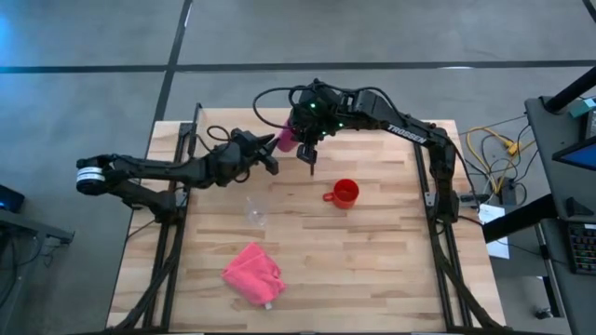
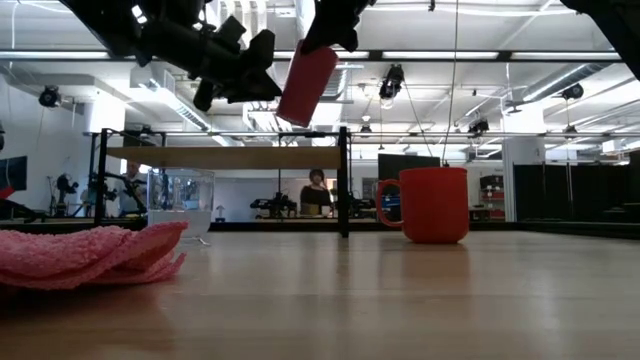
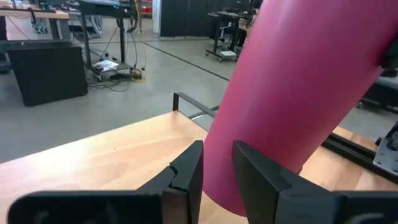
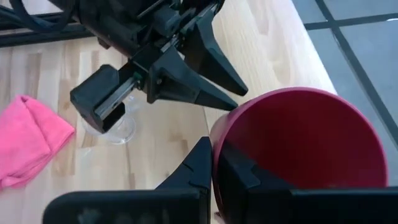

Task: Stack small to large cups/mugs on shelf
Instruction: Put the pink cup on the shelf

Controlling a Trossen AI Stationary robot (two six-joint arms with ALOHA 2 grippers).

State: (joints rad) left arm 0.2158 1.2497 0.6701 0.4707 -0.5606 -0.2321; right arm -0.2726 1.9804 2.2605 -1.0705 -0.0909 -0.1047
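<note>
Right wrist view: smooth magenta tumbler (image 4: pixel 298 152), round rim pinched by right gripper (image 4: pixel 214 163) jaws, left jaws spread.

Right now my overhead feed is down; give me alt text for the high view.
The right gripper, shut, holds a tall magenta tumbler beside the left gripper. On the wooden tabletop sit a red-orange handled mug, a small clear cup and a pink cloth.

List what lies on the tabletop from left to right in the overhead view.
Pink cloth → clear cup → red-orange mug.
</note>
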